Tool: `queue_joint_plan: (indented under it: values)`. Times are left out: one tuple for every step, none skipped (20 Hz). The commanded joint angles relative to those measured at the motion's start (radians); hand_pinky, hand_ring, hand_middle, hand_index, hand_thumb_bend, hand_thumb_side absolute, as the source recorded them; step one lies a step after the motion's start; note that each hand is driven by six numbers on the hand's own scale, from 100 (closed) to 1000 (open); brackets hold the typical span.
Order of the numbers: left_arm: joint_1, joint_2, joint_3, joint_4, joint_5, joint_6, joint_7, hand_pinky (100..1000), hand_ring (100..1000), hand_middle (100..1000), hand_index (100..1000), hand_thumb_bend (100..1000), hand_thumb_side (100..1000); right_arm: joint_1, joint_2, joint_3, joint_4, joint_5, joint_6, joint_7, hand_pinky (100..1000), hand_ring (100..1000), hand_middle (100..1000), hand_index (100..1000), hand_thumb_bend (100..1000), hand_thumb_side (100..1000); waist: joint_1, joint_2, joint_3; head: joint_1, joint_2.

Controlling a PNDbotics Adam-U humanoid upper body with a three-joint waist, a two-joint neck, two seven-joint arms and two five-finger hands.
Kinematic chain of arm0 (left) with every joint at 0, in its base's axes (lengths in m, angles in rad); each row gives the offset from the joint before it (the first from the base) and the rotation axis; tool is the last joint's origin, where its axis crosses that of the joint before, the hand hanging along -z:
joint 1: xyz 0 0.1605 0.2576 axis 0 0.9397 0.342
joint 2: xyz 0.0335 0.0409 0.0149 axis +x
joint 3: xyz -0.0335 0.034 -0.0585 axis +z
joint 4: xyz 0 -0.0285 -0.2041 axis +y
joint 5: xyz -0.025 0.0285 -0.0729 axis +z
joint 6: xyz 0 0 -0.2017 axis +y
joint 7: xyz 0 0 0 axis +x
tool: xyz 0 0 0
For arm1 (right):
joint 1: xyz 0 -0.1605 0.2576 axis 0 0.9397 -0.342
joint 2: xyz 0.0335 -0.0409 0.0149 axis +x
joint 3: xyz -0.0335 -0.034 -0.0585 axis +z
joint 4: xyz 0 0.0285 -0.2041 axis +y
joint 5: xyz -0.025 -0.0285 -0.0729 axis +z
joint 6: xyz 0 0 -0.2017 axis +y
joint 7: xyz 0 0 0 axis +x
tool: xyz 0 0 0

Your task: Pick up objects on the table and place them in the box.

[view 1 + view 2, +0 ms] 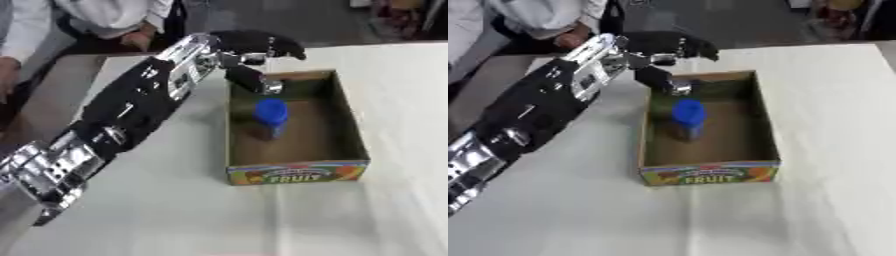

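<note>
An open cardboard box [350,135] with "FRUIT" printed on its front stands on the white table. Inside it stands a small jar with a blue lid [270,112], upright near the box's left wall. My left hand [254,45] hovers over the box's far left corner, above and behind the jar. Its fingers are spread and relaxed, the thumb pointing down toward the box rim, and nothing is held in it. My left arm stretches in from the lower left. The right hand shows in neither view.
The white tablecloth [394,210] covers the table in front of and to the right of the box. People stand at the far left edge of the table [79,20], apart from the box.
</note>
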Motion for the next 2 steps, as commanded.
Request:
queue_joint_plan:
  values:
    - [0.067,0.052,0.071,-0.168,0.146,0.097,0.091,715,804,911,925,145,897,0.011,-0.033,-0.02,-0.016,0.023,-0.004,-0.018,215,498,492,593,100,902,-0.01,-0.021,0.011,-0.023,0.004]
    - [0.114,0.051,0.089,-0.221,0.208,0.134,0.129,715,804,911,925,145,897,0.021,-0.034,-0.024,-0.016,0.031,-0.005,-0.025,215,498,492,593,100,902,-0.013,-0.022,0.019,-0.027,0.004]
